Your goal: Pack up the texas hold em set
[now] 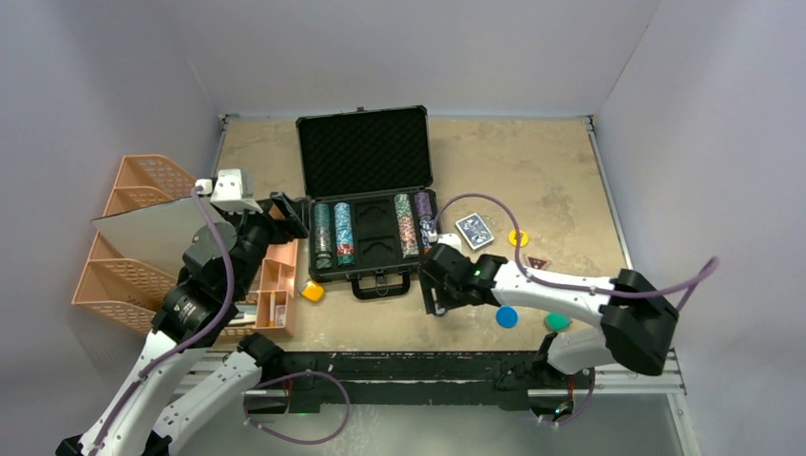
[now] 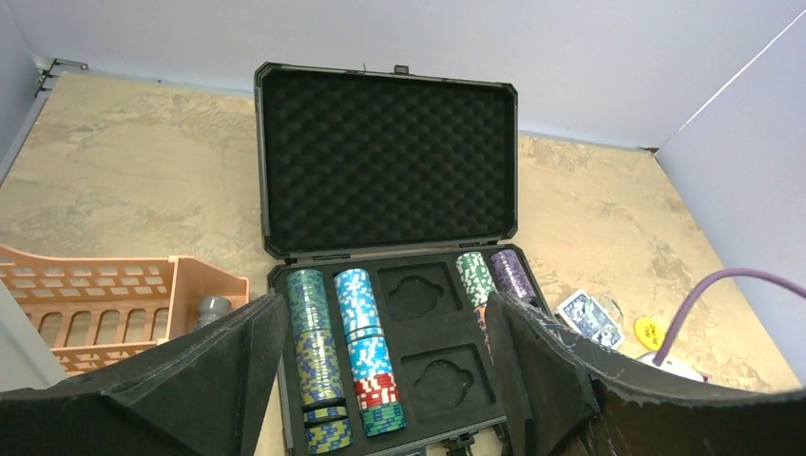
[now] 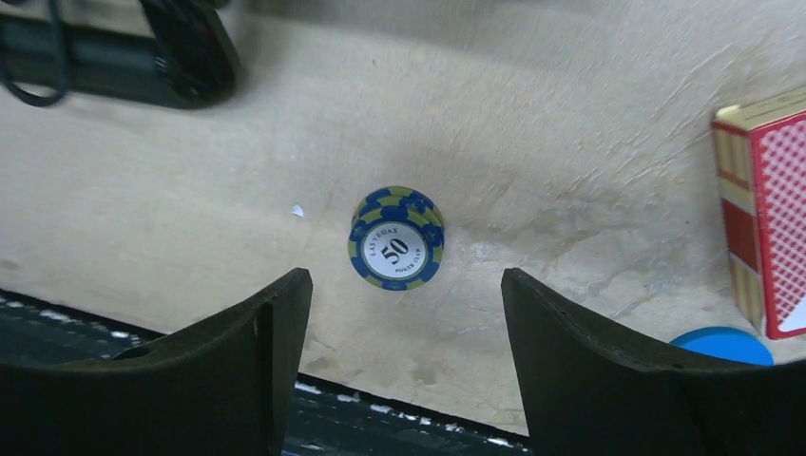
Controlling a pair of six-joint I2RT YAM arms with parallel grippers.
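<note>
Two arms flank the open case (image 1: 364, 152), which lies mid-table with its lid up. Left gripper (image 1: 293, 217) hovers at the case's left side, jaws apart and empty. Chip stacks (image 1: 334, 235) fill the outer slots; the two card wells (image 2: 419, 291) between them are bare. Right gripper (image 3: 404, 280) hangs by the case's front right corner, jaws apart over a short pile of loose chips (image 3: 396, 237) on the table, not touching it. Red deck (image 3: 775, 209) lies further right. The pile sits near the table's front edge: an off-centre close would likely tip or split it, and a nudged chip could roll off.
</note>
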